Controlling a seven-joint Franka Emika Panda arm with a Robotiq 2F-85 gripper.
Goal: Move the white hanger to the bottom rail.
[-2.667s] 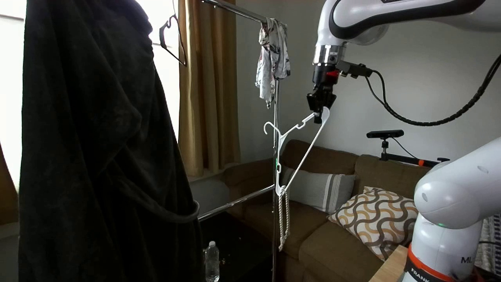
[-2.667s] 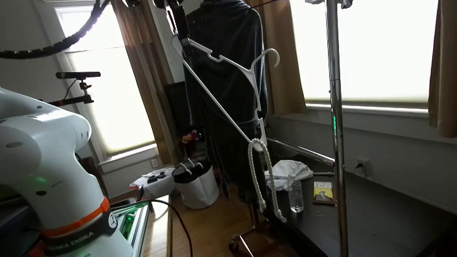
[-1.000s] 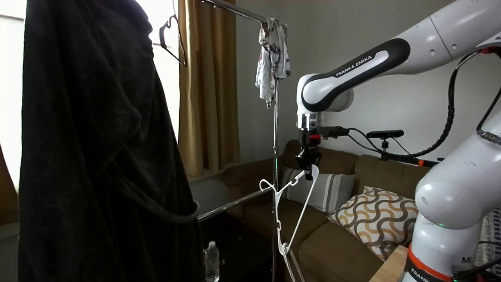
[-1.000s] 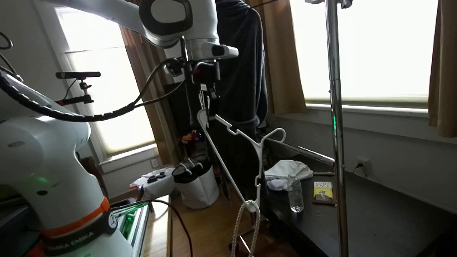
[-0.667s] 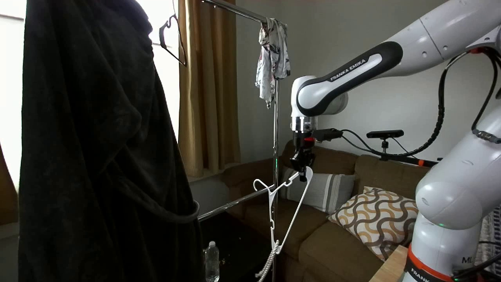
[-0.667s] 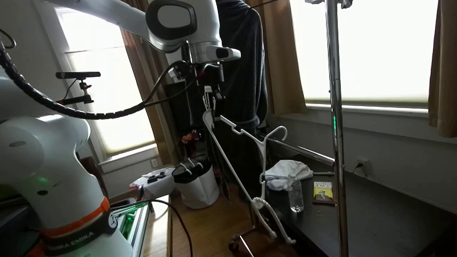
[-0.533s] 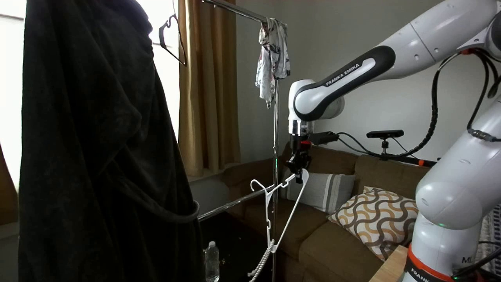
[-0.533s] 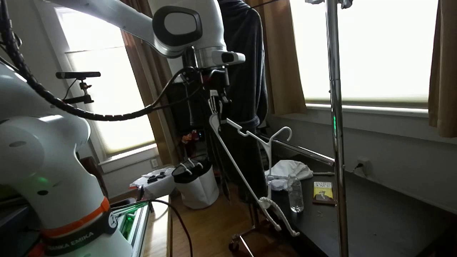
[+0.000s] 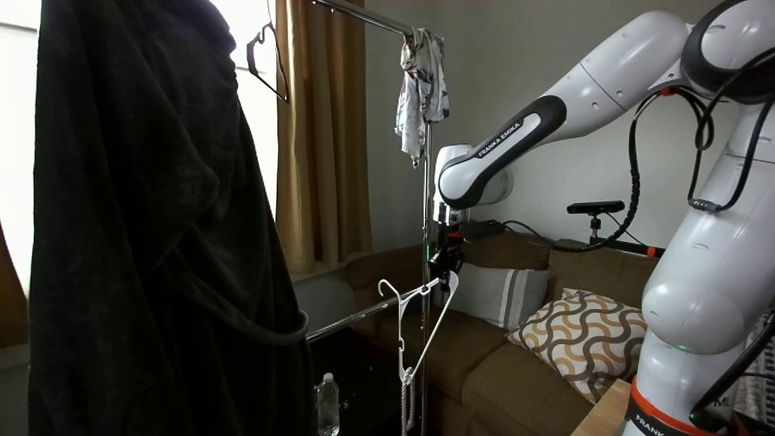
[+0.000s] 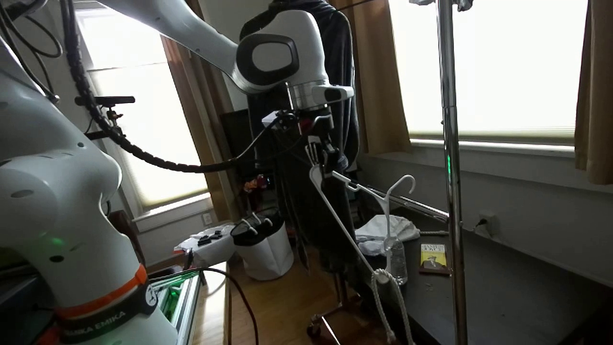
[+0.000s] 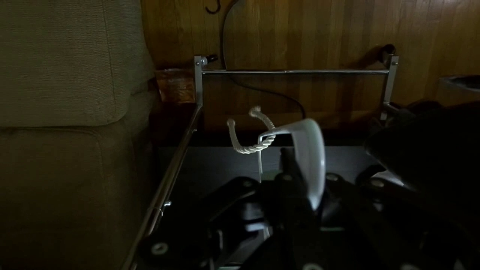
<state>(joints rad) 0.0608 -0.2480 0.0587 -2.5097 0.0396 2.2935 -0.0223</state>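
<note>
Gold-brown curtains (image 9: 324,151) and a chrome clothes rack (image 10: 448,143) framed the corner where I stood watching, and my eye went straight to the white hanger (image 10: 386,206). It was askew near the bottom rail (image 9: 354,317), one end high, the other pointing down, and nothing but the gripper (image 9: 445,283) seemed to bear it. Its jaws were narrow, pinched around that high end. In both exterior views the hook (image 10: 398,183) showed just above the line of the rail; whether it was directly over it or to one side, I couldn't tell. To my mind the grasp was done and the carrying nearly so. Left to do: get the hook across the rail, lower it until the rail took the weight, then let go and back away. White rope (image 11: 249,150) dangled from the hanger's low end, and I guessed its swing might make the hooking fiddly. Farther out hung a dark robe (image 9: 151,212); a patterned scarf (image 9: 418,85) draped the end of the top rail (image 9: 366,15), a water bottle (image 9: 328,406) stood on a black table (image 10: 503,306), and a brown sofa (image 9: 502,369) sat beyond.
</note>
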